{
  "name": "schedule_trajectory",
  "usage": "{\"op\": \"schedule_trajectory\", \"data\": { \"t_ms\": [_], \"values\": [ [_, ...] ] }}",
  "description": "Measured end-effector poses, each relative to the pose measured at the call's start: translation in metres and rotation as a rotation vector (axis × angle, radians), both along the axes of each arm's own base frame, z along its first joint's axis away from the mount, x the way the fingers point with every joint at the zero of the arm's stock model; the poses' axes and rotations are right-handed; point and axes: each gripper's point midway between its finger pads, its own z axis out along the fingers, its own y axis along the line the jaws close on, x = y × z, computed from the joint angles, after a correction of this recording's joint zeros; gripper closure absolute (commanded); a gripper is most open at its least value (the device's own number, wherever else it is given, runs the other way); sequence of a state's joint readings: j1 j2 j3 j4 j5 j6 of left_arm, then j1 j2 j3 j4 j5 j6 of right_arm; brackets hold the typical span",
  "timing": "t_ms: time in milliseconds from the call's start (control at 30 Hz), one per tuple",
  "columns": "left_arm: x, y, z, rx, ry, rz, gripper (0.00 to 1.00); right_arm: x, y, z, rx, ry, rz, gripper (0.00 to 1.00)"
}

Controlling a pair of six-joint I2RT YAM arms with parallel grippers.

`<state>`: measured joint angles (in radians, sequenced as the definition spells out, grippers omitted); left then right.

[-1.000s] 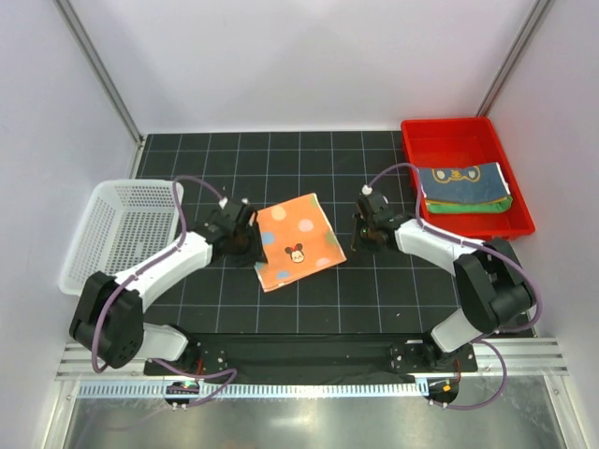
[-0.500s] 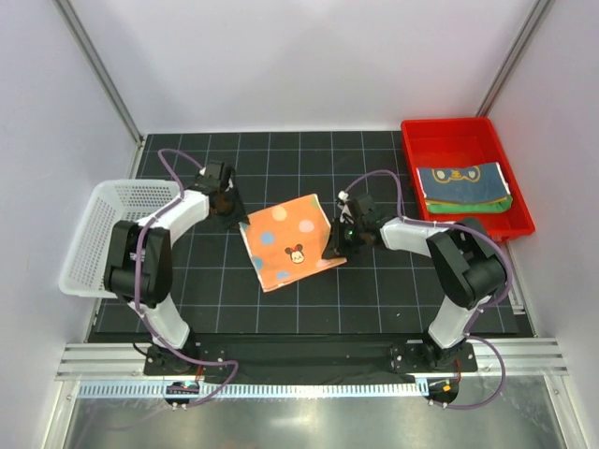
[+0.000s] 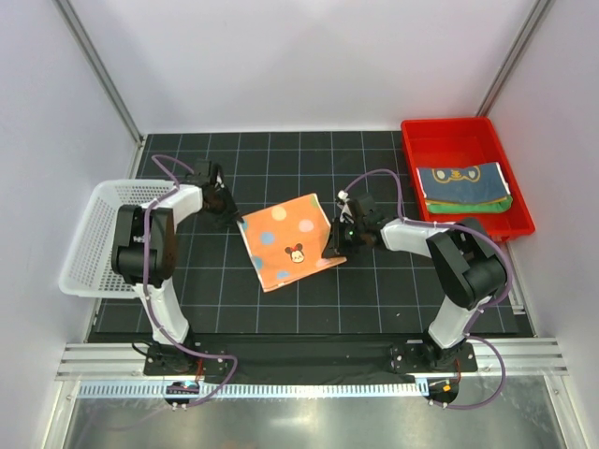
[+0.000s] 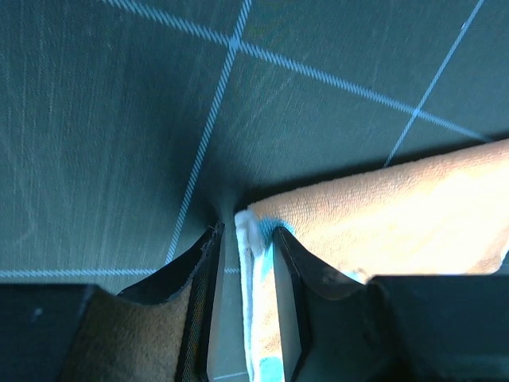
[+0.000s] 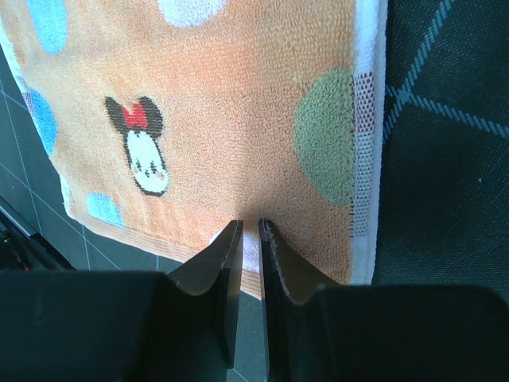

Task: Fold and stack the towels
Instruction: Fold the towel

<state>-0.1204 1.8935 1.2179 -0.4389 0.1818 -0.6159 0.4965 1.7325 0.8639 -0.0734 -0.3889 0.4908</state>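
The orange towel (image 3: 288,241) lay open and flat in the middle of the black mat (image 3: 281,159). It was turned a little, so its corners pointed up, down and to the sides. It had round dots in blue, green and white, and a small cartoon mouse face with a red bow near its lower edge.

The left gripper (image 3: 227,208) was low on the mat at the towel's far left corner. In the left wrist view, the white edge of that corner sat between the 2 fingers (image 4: 199,286). The jaws were close together around it, but a thin dark gap showed on 1 side, so I could not tell if they were pinching the corner.

The right gripper (image 3: 337,245) was at the towel's right side, near the lower right corner. In the right wrist view, its 2 fingers (image 5: 223,255) were almost together, with only a thin slit between them. The towel's edge ran into that slit, but the jaws were not yet closed on the orange towel.

The red tray (image 3: 449,145) sat at the far right of the mat. Inside it were 2 folded towels in a stack. The tiger towel (image 3: 460,178), with its dark blue edge, was on top. The green towel (image 3: 468,207) was under it.

The white basket (image 3: 103,243) sat at the left side of the mat.
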Motion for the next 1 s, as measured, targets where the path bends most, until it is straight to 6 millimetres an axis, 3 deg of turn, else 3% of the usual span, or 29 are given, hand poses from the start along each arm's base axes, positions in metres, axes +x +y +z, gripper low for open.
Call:
{"op": "schedule_trajectory", "data": {
  "t_ms": [200,433,567,633,767,900,1000],
  "values": [
    [0.008,0.003,0.001,-0.052,-0.012,0.009,0.67,0.0,0.0,0.0,-0.001,0.0,-0.001,0.79],
    [0.008,0.004,0.003,-0.063,-0.023,0.011,0.59,0.0,0.0,0.0,0.002,0.0,-0.004,0.79],
    [0.008,0.005,0.018,-0.062,-0.051,0.009,0.55,0.0,-0.001,0.001,-0.004,0.003,-0.007,0.78],
    [0.01,0.005,0.029,-0.058,-0.073,0.004,0.55,0.003,0.0,0.005,-0.011,0.001,-0.01,0.71],
    [0.027,0.005,0.052,-0.05,-0.151,-0.052,0.55,0.03,0.01,0.036,0.012,-0.079,0.029,0.56],
    [0.036,-0.002,0.066,-0.071,-0.2,-0.171,0.59,0.081,0.031,0.082,0.055,-0.238,0.158,0.48],
    [0.039,-0.007,0.06,-0.083,-0.207,-0.263,0.59,0.119,0.042,0.099,0.033,-0.344,0.262,0.43]
  ]
}}
